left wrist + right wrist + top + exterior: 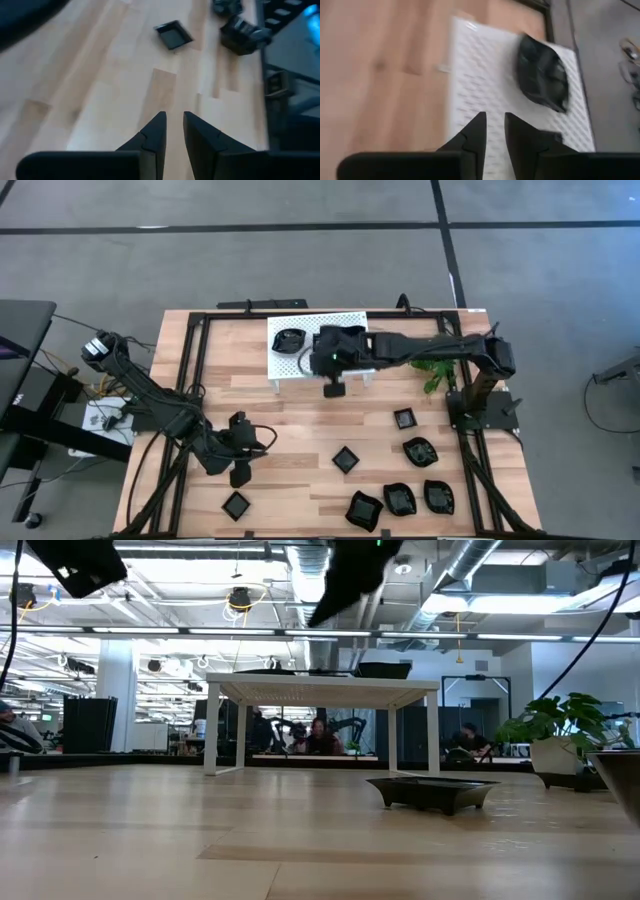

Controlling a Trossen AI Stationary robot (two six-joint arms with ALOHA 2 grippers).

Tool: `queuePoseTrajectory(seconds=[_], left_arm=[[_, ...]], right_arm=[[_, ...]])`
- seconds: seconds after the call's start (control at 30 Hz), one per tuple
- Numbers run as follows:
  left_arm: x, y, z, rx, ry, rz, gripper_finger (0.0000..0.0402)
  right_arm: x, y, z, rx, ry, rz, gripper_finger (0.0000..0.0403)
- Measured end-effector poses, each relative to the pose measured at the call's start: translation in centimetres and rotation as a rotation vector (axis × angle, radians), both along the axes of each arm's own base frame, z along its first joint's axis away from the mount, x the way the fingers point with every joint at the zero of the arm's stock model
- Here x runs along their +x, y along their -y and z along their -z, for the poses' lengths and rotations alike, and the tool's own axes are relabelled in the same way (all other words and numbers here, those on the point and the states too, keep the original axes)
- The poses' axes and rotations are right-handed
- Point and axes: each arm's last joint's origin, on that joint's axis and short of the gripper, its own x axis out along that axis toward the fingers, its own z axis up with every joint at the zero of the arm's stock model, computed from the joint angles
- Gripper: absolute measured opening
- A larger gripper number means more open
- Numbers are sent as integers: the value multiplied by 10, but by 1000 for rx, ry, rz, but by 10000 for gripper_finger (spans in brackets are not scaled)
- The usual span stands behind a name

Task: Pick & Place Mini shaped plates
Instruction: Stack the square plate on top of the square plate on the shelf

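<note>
Right end effector (494,131) — over perforated white rack (495,90).

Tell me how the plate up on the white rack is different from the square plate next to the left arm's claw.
The rack plate is rounded with a wavy rim; the square plate has straight edges and corners. The rack plate sits raised on the white rack at the far side of the table; the square plate lies flat on the wood near the front edge. The rack plate looks bigger. Both are glossy black, and no claw holds either.
</note>
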Motion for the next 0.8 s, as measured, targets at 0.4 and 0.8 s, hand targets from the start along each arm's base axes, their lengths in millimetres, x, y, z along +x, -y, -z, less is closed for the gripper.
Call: queuePoseTrajectory(seconds=[0.4, 0.8], left_arm=[[4, 8, -6, -254, -5, -1, 66], [14, 44, 56, -575, -528, -116, 66]], right_arm=[[-29, -96, -19, 50, -30, -152, 64], [-28, -104, 65, 188, 305, -330, 64]])
